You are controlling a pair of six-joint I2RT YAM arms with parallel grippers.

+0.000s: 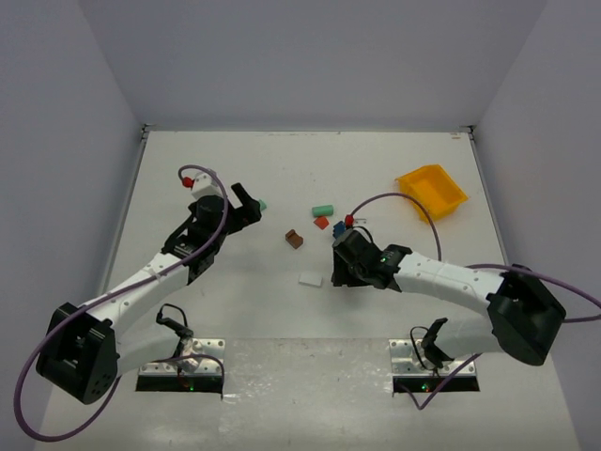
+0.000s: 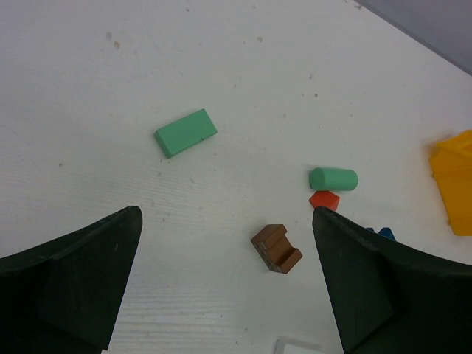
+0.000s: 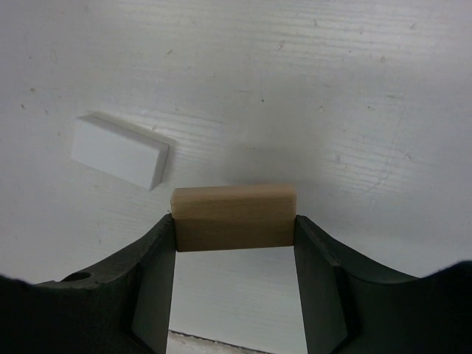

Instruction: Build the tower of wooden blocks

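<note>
While nothing is stacked yet, the right gripper has its two fingers pressed against the ends of a tan block, pinching it level just above the surface. The left gripper is spread as wide as it goes and holds nothing.

Taking the brown notched block as the marker: the pinched tan block hangs on its near right side, toward the arm bases. A white block lies flat just beside the grip, also nearer the bases than the brown one. Just beyond the brown block, to the right, sit a red block and a mint cylinder close together, with a blue block beside them. A flat mint block lies off to its far left, by the left gripper. All pieces lie single and apart, so by my reading the tower is not begun; every placement remains.

A yellow bin stands well off to the right of the brown block. The table is white, faintly grained and speckled. Plain pale walls close it on three sides.
</note>
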